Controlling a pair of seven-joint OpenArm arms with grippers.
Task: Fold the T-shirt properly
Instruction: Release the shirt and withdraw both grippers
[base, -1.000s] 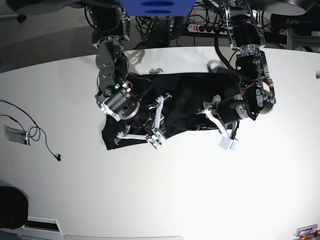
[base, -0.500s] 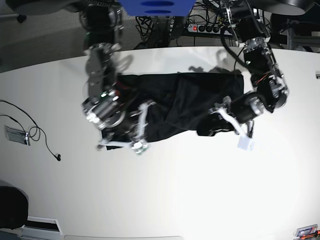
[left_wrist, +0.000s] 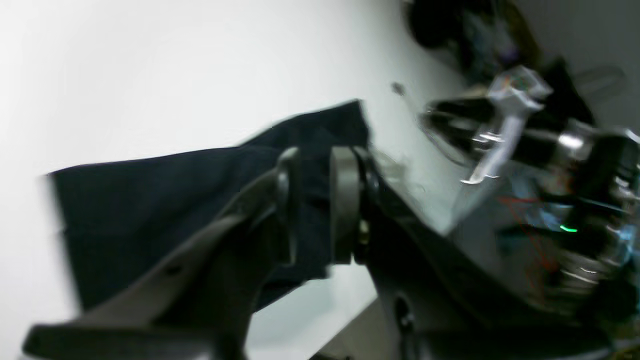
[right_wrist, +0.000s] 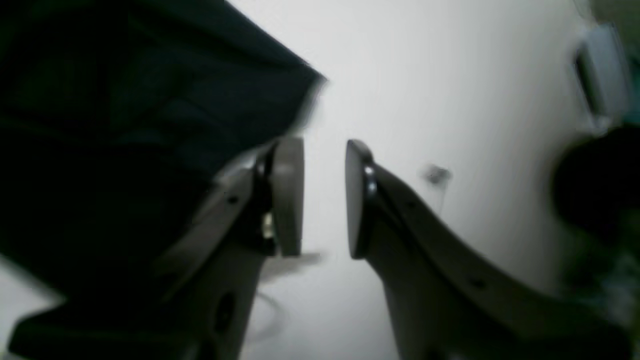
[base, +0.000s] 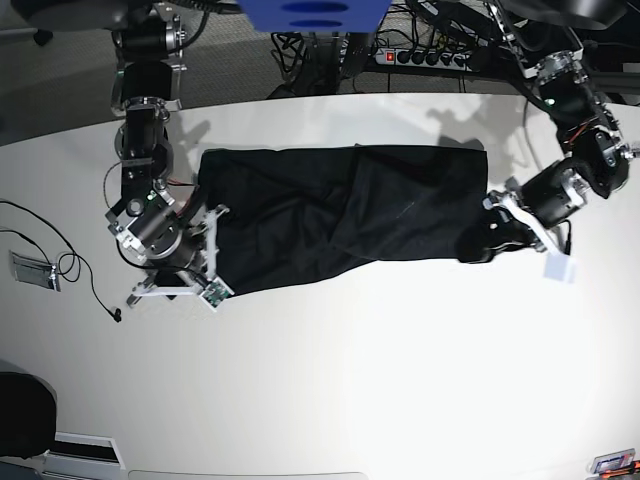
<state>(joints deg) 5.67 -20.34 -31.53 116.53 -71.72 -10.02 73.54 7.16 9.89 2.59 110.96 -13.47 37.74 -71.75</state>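
My left fingers (left_wrist: 312, 205) are nearly shut and empty above the T-shirt (base: 340, 215), right fingers (right_wrist: 324, 200) parted and empty; uneven pulling may bunch it across the tabletop (base: 380, 380).

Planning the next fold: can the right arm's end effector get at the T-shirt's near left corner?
Probably yes. The right end effector is open beside the T-shirt, with bare table on its other side.

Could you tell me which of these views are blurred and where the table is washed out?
Left wrist view: smeared by motion, the T-shirt edges ghosted and the left claw soft. Right wrist view: blurred too, the right claw close and soft, the shirt nearly featureless black. Base view: sharp, but the white table glares bright across its middle.
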